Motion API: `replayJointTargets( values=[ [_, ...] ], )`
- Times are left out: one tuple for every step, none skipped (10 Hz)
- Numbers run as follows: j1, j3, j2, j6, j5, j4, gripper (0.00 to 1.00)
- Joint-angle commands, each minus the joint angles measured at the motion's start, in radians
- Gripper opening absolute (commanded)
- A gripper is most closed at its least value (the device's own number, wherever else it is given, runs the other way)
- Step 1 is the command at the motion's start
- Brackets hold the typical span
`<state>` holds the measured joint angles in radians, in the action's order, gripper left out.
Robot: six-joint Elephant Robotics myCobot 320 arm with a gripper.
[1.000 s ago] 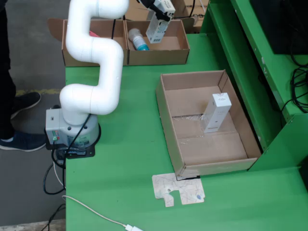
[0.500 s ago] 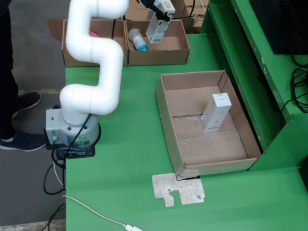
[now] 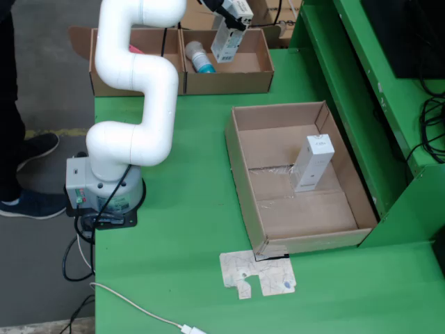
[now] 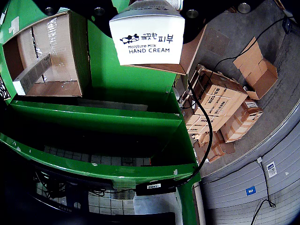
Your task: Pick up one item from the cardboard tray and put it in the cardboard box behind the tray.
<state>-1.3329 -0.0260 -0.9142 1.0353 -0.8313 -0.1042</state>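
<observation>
Claw (image 3: 233,15) clenched on white carton (image 4: 147,38) marked "Moisture Milk HAND CREAM", above the cardboard box (image 3: 240,75).

A green tabletop (image 3: 188,229) is carrying everything in the fixed view. The white arm's grey base (image 3: 104,195) is sitting at its nine o'clock edge. An open cardboard tray (image 3: 243,174) is lying right of centre, toward three o'clock. Two open cardboard boxes are standing side by side at twelve o'clock, the left box (image 3: 111,80) touching the right box (image 3: 229,76). A flat cardboard scrap (image 3: 256,273) is lying at five o'clock, just beside the tray's near corner. A white cable (image 3: 139,309) is trailing across at seven o'clock.
</observation>
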Motion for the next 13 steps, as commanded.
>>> replayJointTargets(
  values=[
    [0.0,0.026,0.027,0.002,0.011,0.01,0.0],
    [0.0,0.026,0.027,0.002,0.011,0.01,0.0],
    [0.0,0.026,0.027,0.002,0.011,0.01,0.0],
    [0.0,0.026,0.027,0.002,0.011,0.01,0.0],
    [0.0,0.026,0.027,0.002,0.011,0.01,0.0],
    [0.0,0.026,0.027,0.002,0.011,0.01,0.1],
    [0.0,0.026,0.027,0.002,0.011,0.01,0.2],
    [0.0,0.026,0.027,0.002,0.011,0.01,0.3],
    [0.0,0.026,0.027,0.002,0.011,0.01,0.4],
    [0.0,0.026,0.027,0.002,0.011,0.01,0.5],
    [0.0,0.026,0.027,0.002,0.011,0.01,0.6],
    [0.0,0.026,0.027,0.002,0.011,0.01,0.7],
    [0.0,0.026,0.027,0.002,0.011,0.01,0.8]
  ],
)
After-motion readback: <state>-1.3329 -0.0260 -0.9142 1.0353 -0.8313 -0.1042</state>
